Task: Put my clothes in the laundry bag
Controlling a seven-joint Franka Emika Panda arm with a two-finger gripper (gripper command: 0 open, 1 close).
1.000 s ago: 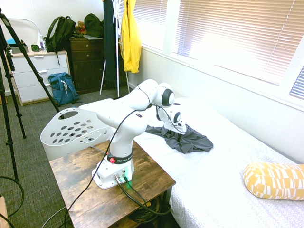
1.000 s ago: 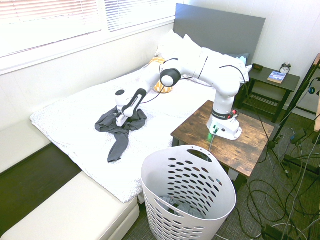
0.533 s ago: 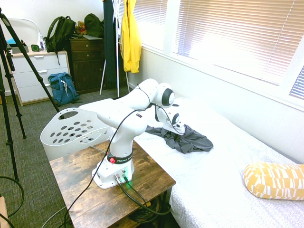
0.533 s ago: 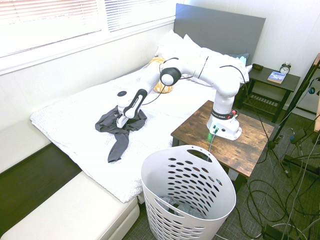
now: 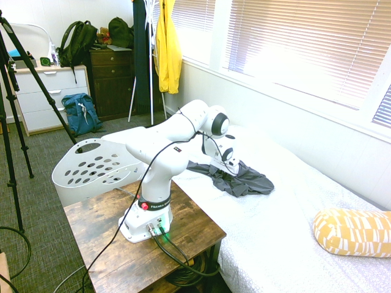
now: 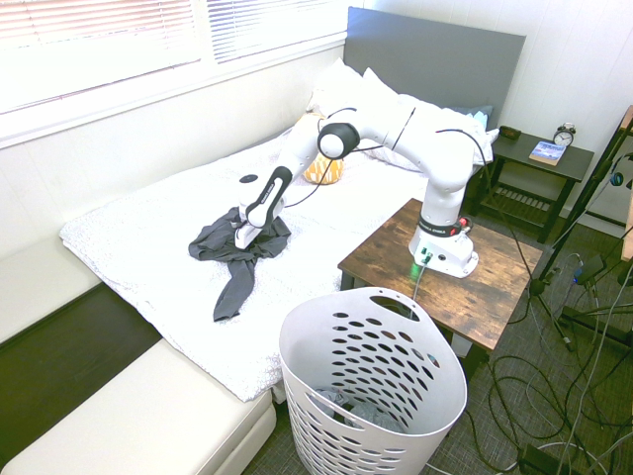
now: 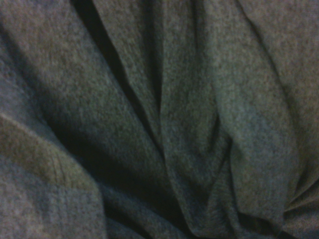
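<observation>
A dark charcoal-grey garment (image 5: 249, 182) lies crumpled on the white bed, one long strip (image 6: 230, 285) trailing toward the bed's edge. My gripper (image 6: 241, 239) (image 5: 231, 168) is pressed down into the middle of this cloth, and its tips are buried in the folds. In the wrist view, grey fabric (image 7: 159, 119) fills the whole picture, its creases running together. The white laundry basket (image 6: 373, 396) (image 5: 91, 168) stands on the floor beside the bed and the arm's table. Some grey cloth (image 6: 334, 404) shows at the basket's bottom.
The arm stands on a wooden side table (image 6: 495, 287) next to the bed. A yellow patterned pillow (image 5: 354, 232) lies further up the bed. A yellow jacket (image 5: 168, 49) hangs by the window, and a blue backpack (image 5: 79, 113) leans on the dresser.
The forearm and wrist have tilted slightly while the gripper stays down on the garment. The cloth has hardly shifted.
</observation>
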